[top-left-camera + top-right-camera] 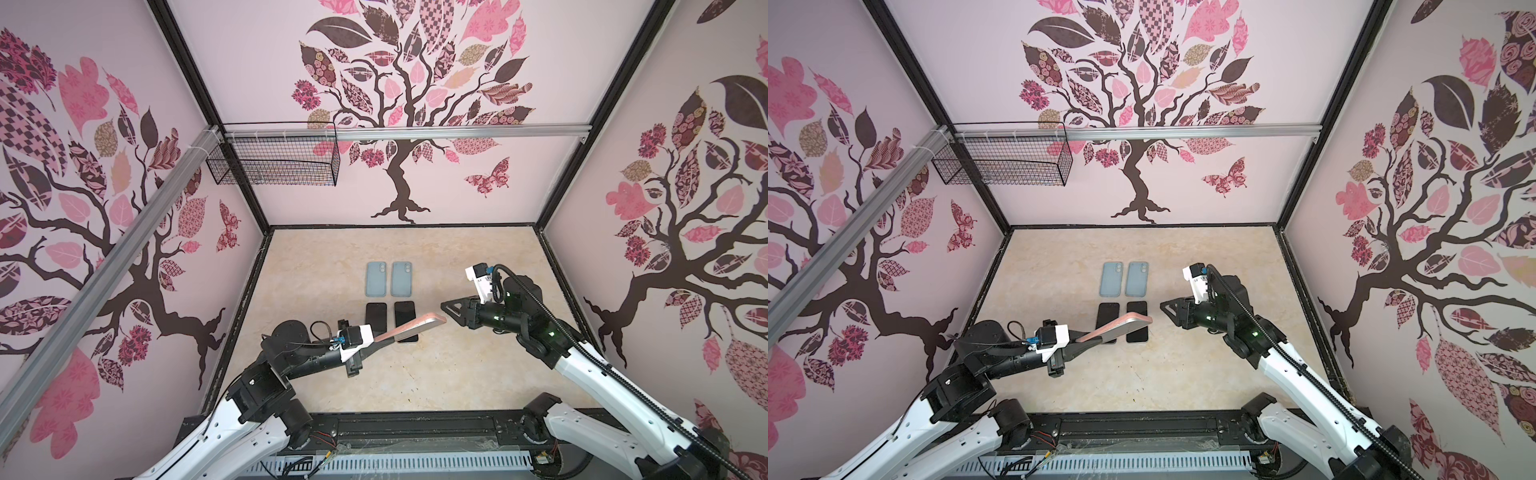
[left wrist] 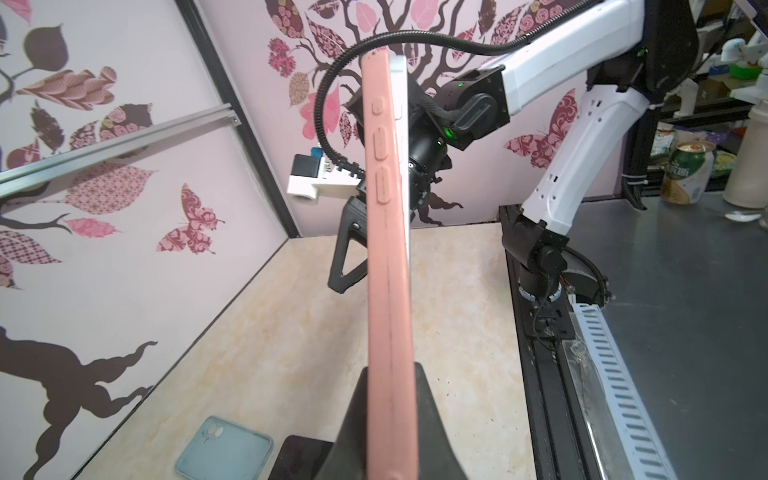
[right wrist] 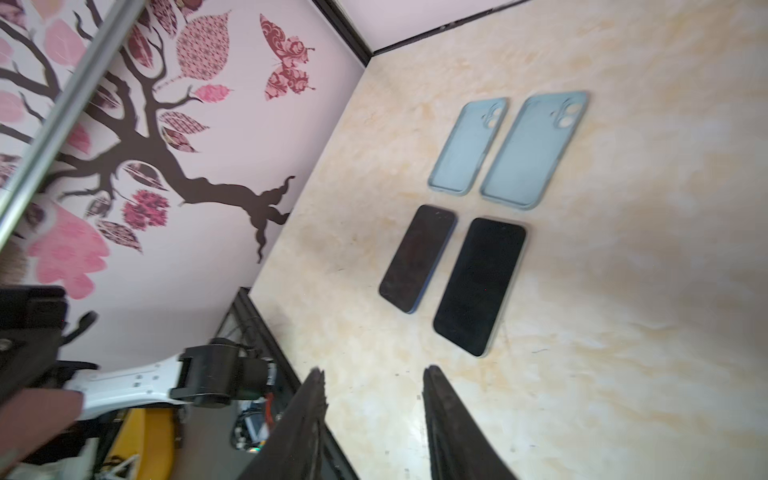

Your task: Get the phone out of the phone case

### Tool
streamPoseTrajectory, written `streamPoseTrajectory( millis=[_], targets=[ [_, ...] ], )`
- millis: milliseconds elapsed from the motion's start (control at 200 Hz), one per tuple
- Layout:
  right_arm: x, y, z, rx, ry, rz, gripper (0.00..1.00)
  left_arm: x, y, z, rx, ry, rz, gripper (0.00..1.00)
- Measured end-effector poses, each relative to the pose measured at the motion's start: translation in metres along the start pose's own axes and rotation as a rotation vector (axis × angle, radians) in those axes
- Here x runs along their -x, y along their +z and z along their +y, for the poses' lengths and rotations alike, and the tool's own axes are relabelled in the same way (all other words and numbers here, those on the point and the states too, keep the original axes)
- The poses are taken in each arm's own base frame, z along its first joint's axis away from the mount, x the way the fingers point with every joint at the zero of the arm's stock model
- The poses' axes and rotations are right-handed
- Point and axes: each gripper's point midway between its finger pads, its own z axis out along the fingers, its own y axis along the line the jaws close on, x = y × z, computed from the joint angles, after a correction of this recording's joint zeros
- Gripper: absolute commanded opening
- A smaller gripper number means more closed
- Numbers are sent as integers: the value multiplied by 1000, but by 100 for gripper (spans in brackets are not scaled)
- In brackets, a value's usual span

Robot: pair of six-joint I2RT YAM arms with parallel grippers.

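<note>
The pink phone case (image 1: 411, 326) (image 1: 1121, 326) hangs above the table, and my left gripper (image 1: 380, 338) (image 1: 1086, 337) is shut on its near end. In the left wrist view the phone case (image 2: 388, 270) stands edge-on between the gripper (image 2: 390, 370) jaws. The phone's white edge (image 2: 400, 104) peels away from the case at the far end. My right gripper (image 1: 446, 305) (image 1: 1165, 305) sits just off the case's far tip, apart from it. Its jaws are open and hold nothing in the right wrist view (image 3: 374, 370).
Two pale blue cases (image 1: 376, 278) (image 1: 401, 278) lie side by side mid-table. Two dark phones (image 1: 376, 318) (image 1: 405, 311) lie in front of them, partly under the raised case. A wire basket (image 1: 274, 160) hangs on the back wall at left.
</note>
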Motion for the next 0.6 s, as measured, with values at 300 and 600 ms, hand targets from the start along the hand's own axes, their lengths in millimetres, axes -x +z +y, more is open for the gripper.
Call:
streamPoseTrajectory(
  millis=[300,600],
  targets=[
    [-2,-17,36,257,-118,-145,52,-15,22,29,126,-332,-51,0],
    [-5,-28,66,469,-166,-201,56,12,39,43,96,-595,-213,0]
  ],
)
